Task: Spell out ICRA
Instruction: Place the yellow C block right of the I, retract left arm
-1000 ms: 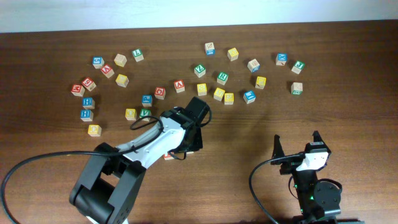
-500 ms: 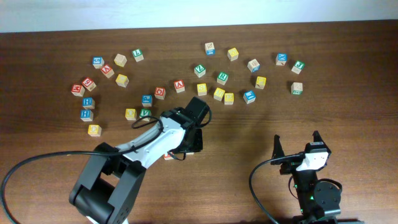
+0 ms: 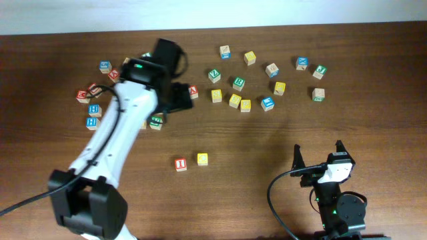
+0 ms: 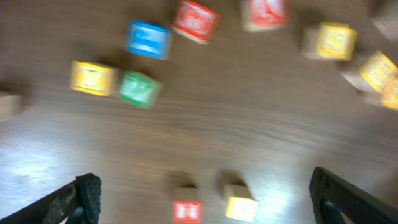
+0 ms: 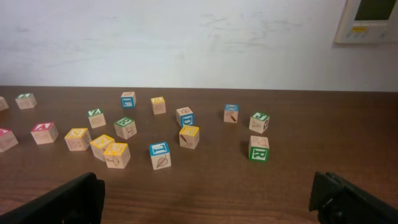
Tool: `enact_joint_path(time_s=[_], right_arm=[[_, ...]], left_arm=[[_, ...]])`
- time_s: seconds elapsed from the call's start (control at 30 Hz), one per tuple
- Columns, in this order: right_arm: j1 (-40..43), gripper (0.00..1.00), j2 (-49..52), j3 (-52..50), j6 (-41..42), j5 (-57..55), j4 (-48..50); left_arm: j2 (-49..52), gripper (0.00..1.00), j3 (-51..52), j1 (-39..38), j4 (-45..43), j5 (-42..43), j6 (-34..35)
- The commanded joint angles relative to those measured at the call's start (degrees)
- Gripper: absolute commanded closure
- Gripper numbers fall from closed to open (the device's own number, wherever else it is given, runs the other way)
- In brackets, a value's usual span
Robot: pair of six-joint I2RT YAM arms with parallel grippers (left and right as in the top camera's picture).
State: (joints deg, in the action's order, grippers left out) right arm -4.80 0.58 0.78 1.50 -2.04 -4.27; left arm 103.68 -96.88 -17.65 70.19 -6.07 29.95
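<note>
Choosing a wrong block is the main danger here. The red A cube [image 3: 193, 91] lies in the crowd of letter blocks on the far part of the table [image 3: 373, 167], just beside the left arm. A second red cube [image 4: 196, 20] lies near it, and in the blurred wrist picture the two could be confused. A green cube [image 4: 138, 88] sits just beside a yellow cube [image 4: 92, 78], but its letter is not readable, so I cannot tell whether it is the R. Taking it by colour only could bring a wrong letter. The red I cube [image 3: 179, 164] and the yellow C cube [image 3: 202, 159] stand just beside each other on the bare middle of the table, the C a little farther from the robot. A careless placing of the next cube could push them out of line. The left gripper [image 4: 202, 186] hangs high over the crowd, its fingers spread fully apart, holding and touching nothing. The right gripper [image 3: 319, 153] is spread wide too, empty, and well apart from all the cubes.
</note>
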Motion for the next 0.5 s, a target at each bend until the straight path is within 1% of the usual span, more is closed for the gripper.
enact_joint_path(time_s=[0.0,0.1,0.13,0.2,0.3,0.33,0.37,0.4,0.47], right_arm=[[0.3,0.02,-0.4,-0.5,0.2,-0.1,-0.2],[0.3,0.02,-0.4,-0.5,0.2,-0.1,-0.2],[0.3,0.02,-0.4,-0.5,0.2,-0.1,-0.2],[0.3,0.02,-0.4,-0.5,0.2,-0.1,-0.2],[0.3,0.01,-0.4,-0.5,0.2,0.0,0.1],[0.3,0.02,-0.4,-0.5,2.2,1.3,1.0],[0.3,0.02,-0.4,-0.5,10.7,11.6,2.0],[0.3,0.02,-0.4,-0.5,17.4,21.1,3.1],[0.3,0.02,-0.4,-0.5,20.7,27.6,6.4]], left_arm=[[-1.4,0.01,-0.8,10.8,4.6,-3.7,-0.3],[-1.4,0.01,-0.5,21.0,5.8,-3.7,0.0],[-1.4,0.01,-0.2,23.8,5.7,-3.7,1.3],[-1.4,0.01,-0.1,26.4,5.7,-3.0,3.1],[-1.4,0.01,-0.1,26.7,5.6,-2.3,3.2],[-1.4,0.01,-0.1,26.7,5.8,-2.3,3.2],[-1.4,0.01,-0.1,26.7,5.7,-2.3,3.2],[-1.4,0.01,-0.1,26.7,5.7,-1.3,3.2],[-1.4,0.01,-0.1,26.7,5.7,1.4,3.2]])
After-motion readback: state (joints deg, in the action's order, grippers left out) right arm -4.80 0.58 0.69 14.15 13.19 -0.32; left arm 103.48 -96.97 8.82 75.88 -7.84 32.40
